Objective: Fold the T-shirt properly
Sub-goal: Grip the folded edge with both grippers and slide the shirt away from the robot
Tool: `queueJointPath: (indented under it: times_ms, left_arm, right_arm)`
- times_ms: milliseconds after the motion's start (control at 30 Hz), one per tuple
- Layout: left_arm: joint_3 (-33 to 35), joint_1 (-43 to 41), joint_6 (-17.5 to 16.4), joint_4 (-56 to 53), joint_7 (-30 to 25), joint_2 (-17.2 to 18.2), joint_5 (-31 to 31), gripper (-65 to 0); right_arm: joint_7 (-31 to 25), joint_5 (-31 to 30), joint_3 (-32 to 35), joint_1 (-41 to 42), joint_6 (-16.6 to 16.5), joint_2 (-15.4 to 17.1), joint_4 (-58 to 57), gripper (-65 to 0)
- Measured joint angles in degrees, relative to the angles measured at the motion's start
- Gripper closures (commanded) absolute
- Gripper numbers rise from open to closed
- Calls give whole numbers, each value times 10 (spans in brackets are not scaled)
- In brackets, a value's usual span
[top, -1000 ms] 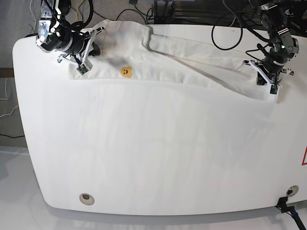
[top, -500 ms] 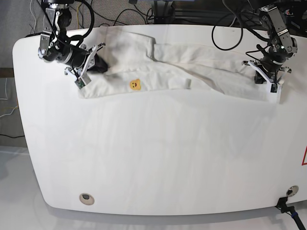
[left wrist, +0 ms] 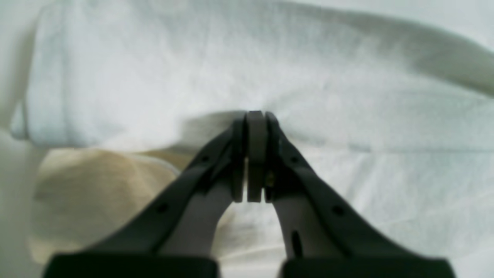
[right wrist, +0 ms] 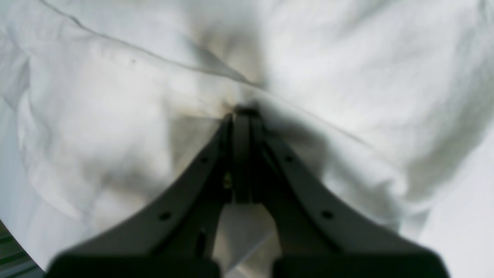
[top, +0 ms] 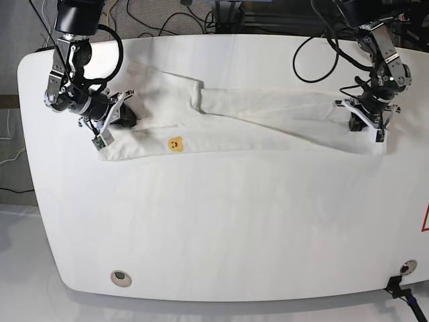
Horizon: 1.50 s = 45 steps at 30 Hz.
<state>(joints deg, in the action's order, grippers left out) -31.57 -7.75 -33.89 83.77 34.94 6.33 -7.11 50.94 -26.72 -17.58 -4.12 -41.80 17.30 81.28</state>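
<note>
T-shirt [top: 248, 117] stretched along table's [top: 221, 228] far edge.

We see a plain white T-shirt [top: 268, 111] bearing a tiny yellow smiley [top: 175, 143], lying on a smooth white worktop [top: 221, 228]; both tools are black.

The base view looks steeply down from high over the near edge of the white table [top: 214, 235], taking in both arms at the far corners. Each wrist view sits close behind its own gripper, left gripper [left wrist: 254, 116] and right gripper [right wrist: 241, 112], facing along the fingers onto blurred cloth. All three views share the T-shirt [top: 268, 117].
</note>
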Motion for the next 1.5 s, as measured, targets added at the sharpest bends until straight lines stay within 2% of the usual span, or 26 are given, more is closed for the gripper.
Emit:
queueJointPath:
  times_ms: [233,300,567,700,767,900,967,1067,1233,1367,1500]
  left_arm:
    - [0,-2,-1,7,3,-2,-1,0]
    - [0,-17,-5,30,17,-3,6,0]
    - [-10,-50,-9,54,14,-2,-3,0]
    - [-21,-52,-6,78,33,-2,17,0]
    - [-23,-53,-4,92,36,-2,22,0]
    - [-23,-40,-5,113,39,-2,21,0]
    - [-23,-31,-5,116,49,-1,19,0]
    - [-23,-19,-5,115,73,-2,20,0]
    - [-24,-21,-6,149,79,5,20,0]
    - [-23,-19,-7,170,76,5,16,0]
    - [-23,-21,-7,191,79,6,22,0]
  right_arm:
    - [9,11,0,4,1,0,11,0]
    - [18,19,1,4,7,-2,20,0]
    - [18,19,1,5,7,-2,20,0]
    - [18,19,0,4,7,-2,23,0]
    - [32,28,0,3,12,-2,42,0]
    - [97,59,0,-2,18,-2,99,0]
    - [105,57,-2,-5,19,-3,130,0]
    - [132,58,-2,-1,19,-16,164,0]
    - [176,60,-2,-2,19,-43,232,0]
    - [177,58,0,-5,18,-74,270,0]
    - [177,57,0,-6,18,-82,275,0]
